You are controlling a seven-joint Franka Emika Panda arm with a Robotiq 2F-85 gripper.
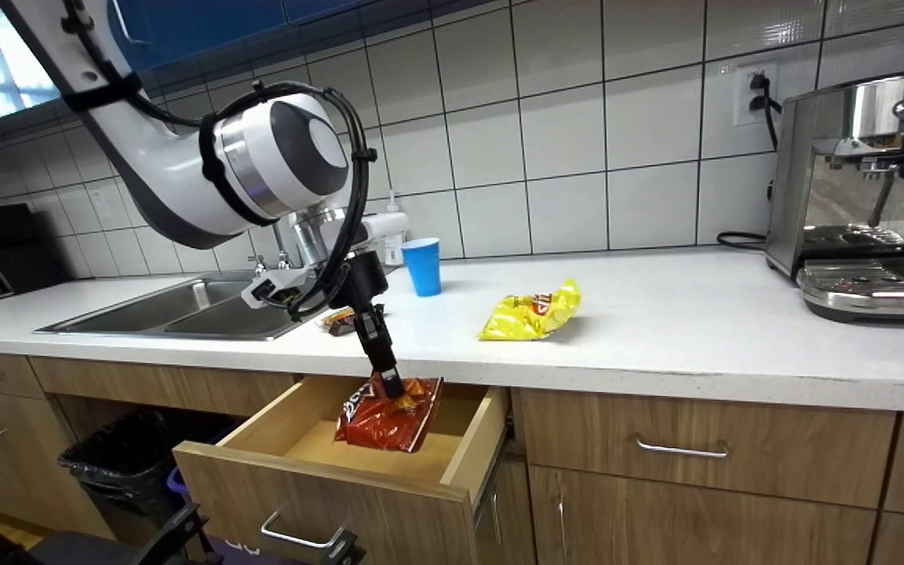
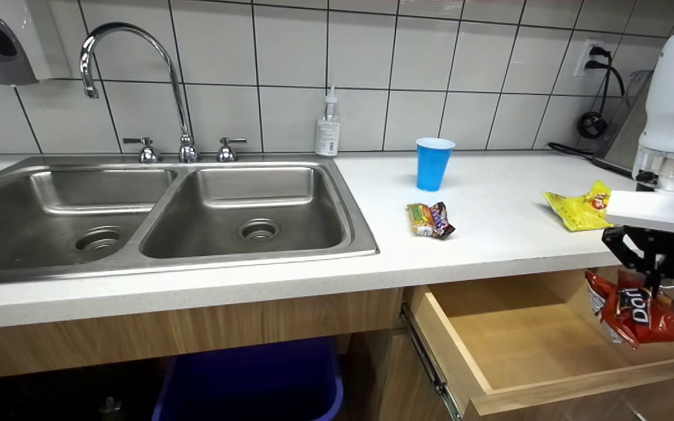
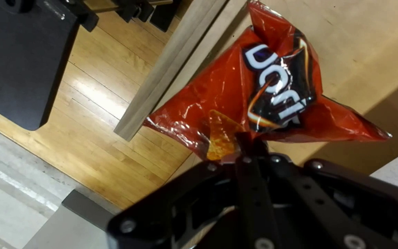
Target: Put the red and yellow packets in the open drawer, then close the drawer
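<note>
My gripper (image 1: 393,384) is shut on the red packet (image 1: 377,431), a chip bag. The bag hangs from the fingertips over the open drawer (image 1: 326,506). In an exterior view the gripper (image 2: 654,283) pinches the red packet (image 2: 623,310) above the drawer's right part. In the wrist view the red packet (image 3: 226,90) spreads out beyond the closed fingertips (image 3: 252,141), with wooden drawer floor (image 3: 358,52) beneath. The yellow packet (image 1: 526,318) lies on the counter behind and right of the drawer. It also lies there in an exterior view (image 2: 580,211), partly near the arm.
The counter edge (image 1: 656,384) overhangs the drawer's back. A blue cup (image 2: 433,166) and small snack bars (image 2: 429,221) stand near the sink (image 2: 348,234). A coffee machine (image 1: 868,196) is at the right. A trash bin (image 1: 126,463) is left of the drawer.
</note>
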